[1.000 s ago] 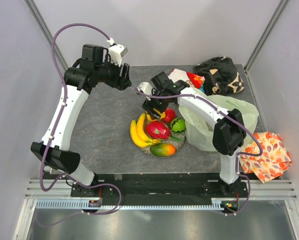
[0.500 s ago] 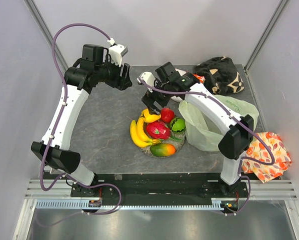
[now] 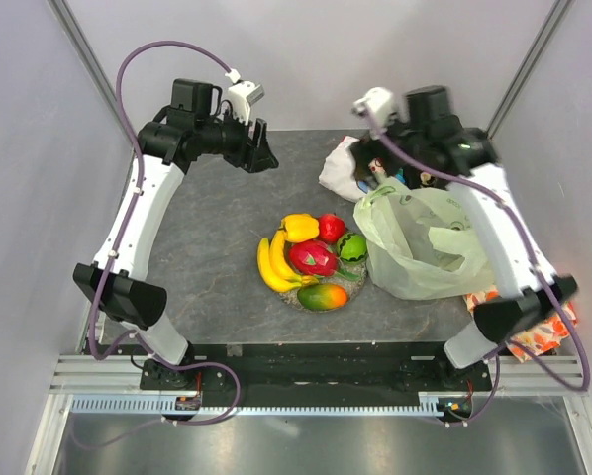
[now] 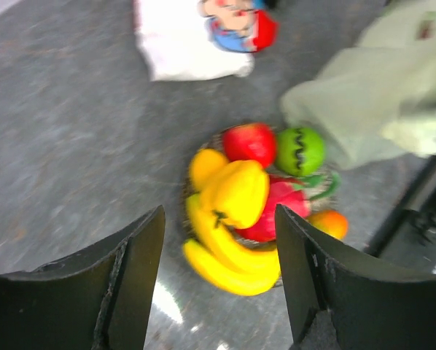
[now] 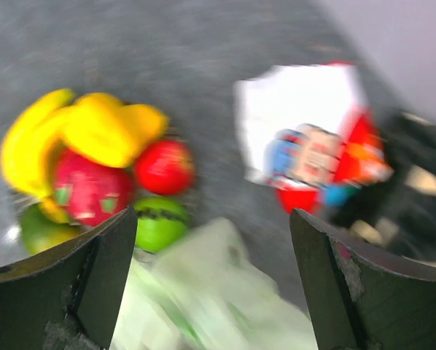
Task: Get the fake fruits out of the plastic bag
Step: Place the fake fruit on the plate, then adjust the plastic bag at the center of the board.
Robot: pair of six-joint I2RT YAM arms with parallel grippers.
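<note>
The fake fruits (image 3: 311, 259) lie heaped on the round dish (image 3: 352, 287) mid-surface, with the pale green plastic bag (image 3: 425, 247) slumped just beside the dish on its right, its inside hidden. The right tool (image 5: 212, 219) hangs spread and empty over the bag's far edge; a reach inside should enter through the mouth without pinching the film or the white cartoon cloth (image 3: 336, 170) just behind. The left tool (image 4: 218, 211), also spread and empty, is raised over the back of the table, just left of the middle.
</note>
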